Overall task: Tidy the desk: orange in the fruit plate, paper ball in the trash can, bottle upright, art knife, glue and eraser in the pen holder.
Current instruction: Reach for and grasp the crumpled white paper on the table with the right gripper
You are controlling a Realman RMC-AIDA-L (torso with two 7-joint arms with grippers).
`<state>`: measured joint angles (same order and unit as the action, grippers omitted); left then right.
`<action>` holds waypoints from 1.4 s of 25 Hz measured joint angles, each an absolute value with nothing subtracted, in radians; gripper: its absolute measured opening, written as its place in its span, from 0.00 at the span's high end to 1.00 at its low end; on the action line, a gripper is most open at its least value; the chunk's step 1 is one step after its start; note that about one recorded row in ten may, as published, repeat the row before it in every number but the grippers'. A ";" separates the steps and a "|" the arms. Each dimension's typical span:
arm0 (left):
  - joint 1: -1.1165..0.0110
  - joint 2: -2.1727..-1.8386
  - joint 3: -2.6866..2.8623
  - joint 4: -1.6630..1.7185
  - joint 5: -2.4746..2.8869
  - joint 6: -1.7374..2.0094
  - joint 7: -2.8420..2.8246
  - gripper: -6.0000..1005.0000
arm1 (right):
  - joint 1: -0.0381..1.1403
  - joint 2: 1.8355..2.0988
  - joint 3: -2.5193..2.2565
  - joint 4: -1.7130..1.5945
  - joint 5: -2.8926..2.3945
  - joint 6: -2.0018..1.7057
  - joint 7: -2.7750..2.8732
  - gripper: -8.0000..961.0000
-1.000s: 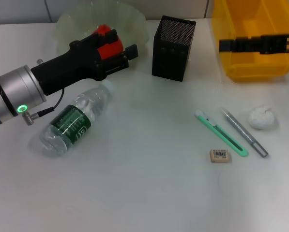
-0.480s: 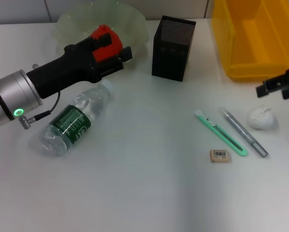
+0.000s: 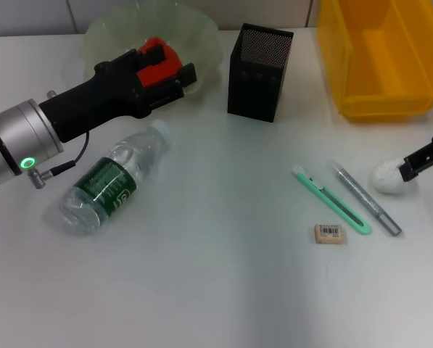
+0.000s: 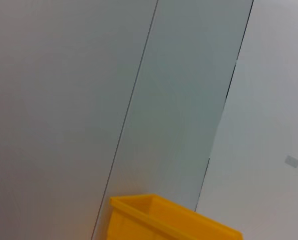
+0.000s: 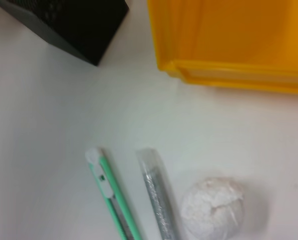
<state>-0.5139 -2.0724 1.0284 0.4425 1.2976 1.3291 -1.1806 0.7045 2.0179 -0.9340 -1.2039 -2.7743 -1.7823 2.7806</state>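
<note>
My left gripper (image 3: 165,67) is open by the red-orange orange (image 3: 158,58), over the near edge of the pale green fruit plate (image 3: 194,29). The clear bottle (image 3: 111,181) with a green label lies on its side below that arm. The black mesh pen holder (image 3: 260,72) stands at centre back. The green art knife (image 3: 331,199), silver glue stick (image 3: 365,197) and eraser (image 3: 329,233) lie at the right. My right gripper (image 3: 425,158) is at the right edge, just beside the white paper ball (image 3: 390,177). The right wrist view shows the ball (image 5: 213,207), glue (image 5: 157,192) and knife (image 5: 111,195).
A yellow bin (image 3: 379,58) stands at the back right, behind the paper ball; it also shows in the right wrist view (image 5: 233,40) and the left wrist view (image 4: 163,220). The pen holder's corner (image 5: 64,20) shows in the right wrist view.
My right gripper has come down from over the yellow bin to beside the paper ball. My left gripper has moved slightly back toward the fruit plate.
</note>
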 joint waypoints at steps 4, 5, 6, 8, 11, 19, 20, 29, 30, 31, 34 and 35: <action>-0.509 -2.072 1.032 0.441 1.298 1.310 -1.179 0.22 | 0.714 2.021 -0.959 -1.151 -2.789 -1.745 2.780 0.13; -0.509 -2.072 1.032 0.441 1.298 1.310 -1.179 0.22 | 0.718 2.022 -0.963 -1.140 -2.789 -1.736 2.780 0.13; -0.509 -2.072 1.032 0.441 1.298 1.310 -1.179 0.22 | 0.722 2.022 -0.966 -1.129 -2.790 -1.727 2.780 0.13; -0.506 -2.072 1.037 0.441 1.298 1.300 -1.179 0.22 | 0.730 2.023 -0.979 -1.110 -2.797 -1.702 2.778 0.13; -0.505 -2.072 1.037 0.441 1.298 1.299 -1.176 0.22 | 0.735 2.027 -0.995 -1.094 -2.818 -1.669 2.780 0.13; -0.503 -2.073 1.039 0.442 1.300 1.297 -1.179 0.22 | 0.754 2.037 -0.998 -1.057 -2.837 -1.611 2.781 0.13; -0.503 -2.072 1.039 0.442 1.300 1.297 -1.179 0.22 | 0.755 2.038 -0.998 -1.052 -2.839 -1.603 2.779 0.13; -0.488 -2.072 1.039 0.441 1.300 1.300 -1.180 0.22 | 0.773 2.040 -0.999 -0.994 -2.843 -1.546 2.772 0.13; -0.486 -2.072 1.038 0.441 1.300 1.300 -1.180 0.22 | 0.775 2.041 -1.000 -0.987 -2.843 -1.538 2.772 0.13; -0.484 -2.072 1.039 0.441 1.300 1.300 -1.180 0.22 | 0.779 2.042 -1.000 -0.977 -2.843 -1.530 2.772 0.13; -0.480 -2.072 1.039 0.440 1.300 1.299 -1.180 0.22 | 0.795 2.043 -1.000 -0.944 -2.843 -1.520 2.765 0.13; -0.480 -2.072 1.039 0.440 1.300 1.299 -1.180 0.22 | 0.800 2.043 -1.000 -0.937 -2.843 -1.518 2.763 0.13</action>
